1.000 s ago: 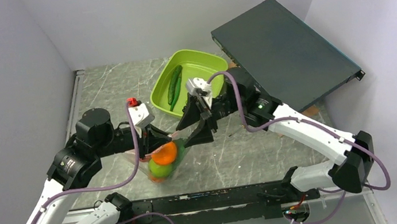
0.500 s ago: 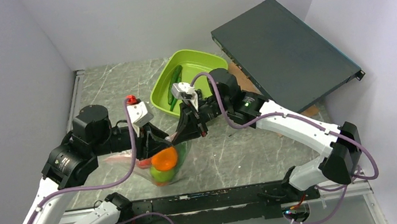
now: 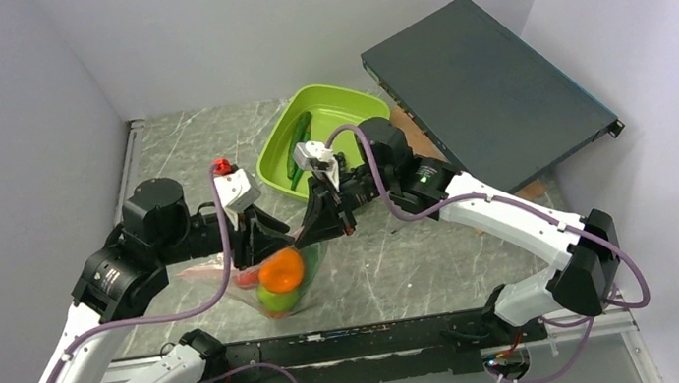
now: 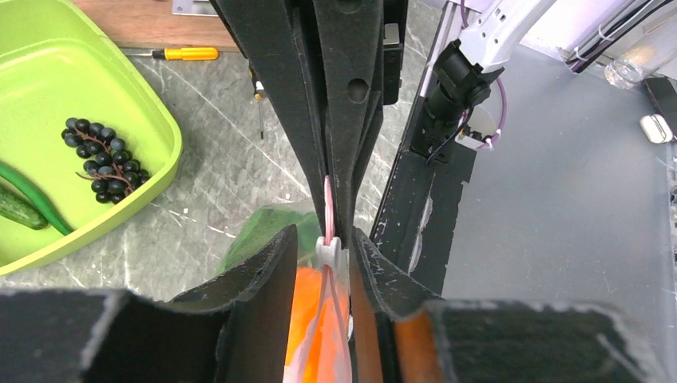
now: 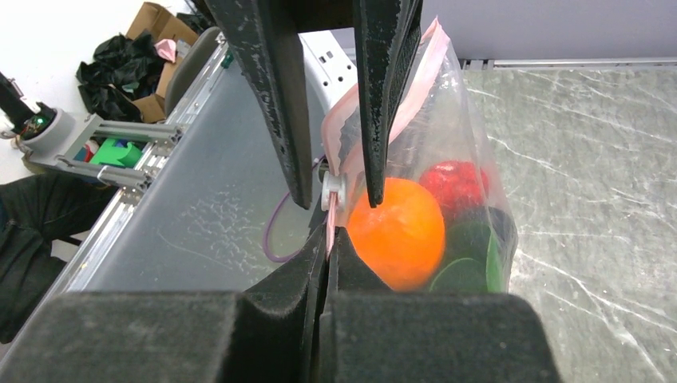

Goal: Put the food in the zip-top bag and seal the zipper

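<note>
The zip-top bag (image 3: 289,275) hangs between my two grippers. It holds an orange (image 5: 397,231), a red pepper (image 5: 451,182) and a green apple (image 5: 467,255). My right gripper (image 5: 330,233) is shut on the pink zipper (image 5: 415,72) at the bag's mouth, just beside the white slider (image 5: 334,191). My left gripper (image 4: 325,235) faces it, open, its fingers standing either side of the slider (image 4: 330,249) with small gaps. More food lies in the lime-green tray (image 3: 344,107): dark grapes (image 4: 102,159) and a cucumber (image 3: 297,142).
A dark flat rack unit (image 3: 485,88) lies at the back right, overhanging the table. A yellow-handled screwdriver (image 4: 188,53) lies behind the tray. The black front rail (image 3: 356,343) runs along the near edge, and grey walls close in on the left and at the back.
My right gripper moved left to the bag's mouth and shut on the zipper. My left gripper's jaws loosened from their grip. The bag shifted slightly left and down.
</note>
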Controlling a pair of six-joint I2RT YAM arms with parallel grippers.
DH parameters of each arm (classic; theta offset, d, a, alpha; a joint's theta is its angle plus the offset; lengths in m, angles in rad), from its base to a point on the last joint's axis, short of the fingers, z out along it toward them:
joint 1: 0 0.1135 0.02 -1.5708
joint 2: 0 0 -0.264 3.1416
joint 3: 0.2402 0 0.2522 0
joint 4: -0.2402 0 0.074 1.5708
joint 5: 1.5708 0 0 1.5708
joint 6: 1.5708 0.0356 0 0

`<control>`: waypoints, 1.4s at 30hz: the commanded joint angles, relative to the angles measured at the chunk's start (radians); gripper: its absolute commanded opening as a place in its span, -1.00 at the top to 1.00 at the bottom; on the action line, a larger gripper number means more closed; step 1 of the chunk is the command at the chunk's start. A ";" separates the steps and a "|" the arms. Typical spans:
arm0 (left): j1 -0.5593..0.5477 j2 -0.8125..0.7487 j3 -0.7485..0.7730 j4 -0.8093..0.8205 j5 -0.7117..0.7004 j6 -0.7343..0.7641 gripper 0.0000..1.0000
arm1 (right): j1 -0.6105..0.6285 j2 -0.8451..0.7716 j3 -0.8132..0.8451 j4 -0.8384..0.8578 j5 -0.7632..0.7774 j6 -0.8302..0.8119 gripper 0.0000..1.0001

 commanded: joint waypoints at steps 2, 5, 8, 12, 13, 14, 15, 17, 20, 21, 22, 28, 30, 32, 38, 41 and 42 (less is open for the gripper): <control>0.001 0.005 0.004 0.043 0.023 -0.001 0.41 | 0.005 -0.034 0.015 0.028 -0.001 0.000 1.00; 0.002 0.003 0.001 0.046 0.023 0.000 0.70 | 0.004 -0.034 0.016 0.026 0.001 0.000 1.00; 0.001 0.006 0.006 0.034 0.030 0.009 0.92 | 0.005 -0.031 0.030 0.002 0.022 -0.012 1.00; 0.002 0.011 0.014 0.027 0.038 0.014 1.00 | 0.012 -0.016 0.051 -0.031 0.018 -0.045 0.58; 0.001 0.011 0.012 0.030 0.041 0.014 1.00 | 0.013 -0.012 0.056 -0.035 0.013 -0.049 0.52; 0.002 0.011 0.012 0.032 0.044 0.014 1.00 | 0.015 -0.008 0.063 -0.038 0.008 -0.052 0.47; 0.002 0.012 0.013 0.031 0.045 0.014 1.00 | 0.015 -0.003 0.070 -0.043 0.005 -0.058 0.46; 0.002 0.014 0.013 0.028 0.050 0.016 1.00 | 0.017 0.006 0.084 -0.052 -0.002 -0.063 0.45; 0.002 0.017 0.016 0.017 0.063 0.022 1.00 | 0.016 0.020 0.107 -0.078 -0.002 -0.080 0.50; 0.002 0.017 0.016 0.015 0.066 0.023 1.00 | 0.015 0.027 0.118 -0.096 -0.001 -0.100 0.58; 0.001 0.017 0.018 0.011 0.069 0.024 1.00 | 0.018 0.036 0.132 -0.126 -0.001 -0.116 0.68; 0.002 0.016 0.034 -0.017 0.073 0.035 1.00 | 0.029 0.044 0.153 -0.216 0.062 -0.191 1.00; 0.001 0.013 0.039 -0.024 0.074 0.039 1.00 | 0.030 0.021 0.123 -0.191 0.092 -0.186 1.00; 0.001 0.014 0.045 -0.048 0.063 0.047 1.00 | 0.028 -0.013 0.084 -0.140 0.185 -0.151 1.00; 0.002 -0.005 0.044 -0.124 0.001 0.073 1.00 | 0.029 -0.185 -0.117 0.092 0.465 -0.044 1.00; 0.002 -0.028 0.041 -0.156 -0.042 0.084 1.00 | 0.025 -0.247 -0.166 0.107 0.534 -0.041 1.00; 0.002 -0.036 0.042 -0.170 -0.060 0.087 1.00 | 0.023 -0.267 -0.185 0.121 0.553 -0.039 1.00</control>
